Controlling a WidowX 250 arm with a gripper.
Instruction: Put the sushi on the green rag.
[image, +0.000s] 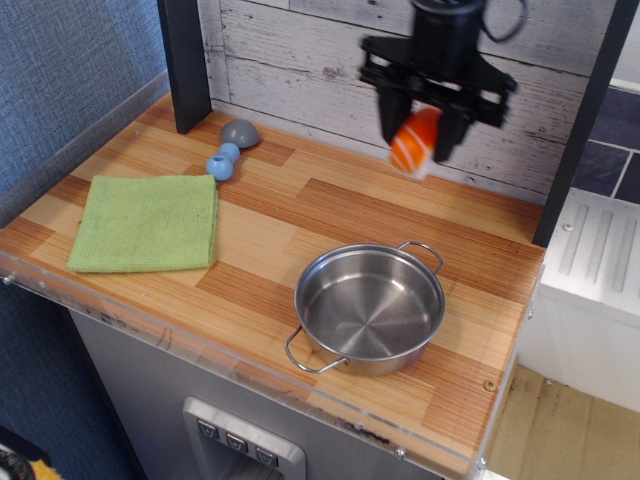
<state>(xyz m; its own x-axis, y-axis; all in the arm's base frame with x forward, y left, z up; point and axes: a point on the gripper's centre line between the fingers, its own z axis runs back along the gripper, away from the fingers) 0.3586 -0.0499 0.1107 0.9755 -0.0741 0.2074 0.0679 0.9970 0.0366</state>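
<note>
Sushi (415, 140) aloft near the tabletop's far edge, pinched in the gripper (417, 132).
Green rag (146, 222) flat by the front-left corner, well off leftward and nearer; steel pot (369, 307) below.

Bare counter (300, 215) lies open between pot (370, 305) and green rag (146, 222); only the dumbbell toy (229, 150) sits near the rag's far corner.

Black arm w/ matte black pincer (424, 118); black cable looped at top.
</note>
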